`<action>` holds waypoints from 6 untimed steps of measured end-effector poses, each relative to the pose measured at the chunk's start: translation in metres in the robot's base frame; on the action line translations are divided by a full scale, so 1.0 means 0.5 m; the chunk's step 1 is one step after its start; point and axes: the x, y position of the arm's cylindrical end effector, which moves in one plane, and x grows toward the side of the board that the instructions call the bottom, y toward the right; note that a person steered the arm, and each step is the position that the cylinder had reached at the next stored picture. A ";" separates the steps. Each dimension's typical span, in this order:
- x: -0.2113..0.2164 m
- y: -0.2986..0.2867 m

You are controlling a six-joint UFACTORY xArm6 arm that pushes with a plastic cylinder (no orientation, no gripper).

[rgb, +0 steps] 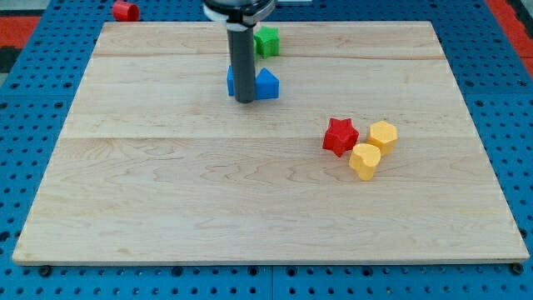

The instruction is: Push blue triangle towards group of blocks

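Observation:
The blue triangle [265,83] lies on the wooden board [166,183] near the view's top, centre. My tip [245,100] stands right in front of it, at its left part, touching or almost touching it; the rod hides part of the block. The group of blocks lies to the view's right and lower: a red star [340,135], a yellow hexagon [383,134] and a yellow heart-like block [365,160], close together.
A green block [266,40] sits just above the blue triangle near the board's top edge. A red block [126,11] lies off the board at the view's top left, on the blue perforated table.

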 end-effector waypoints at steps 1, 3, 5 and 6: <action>-0.016 -0.019; -0.078 -0.046; 0.035 -0.014; -0.010 0.034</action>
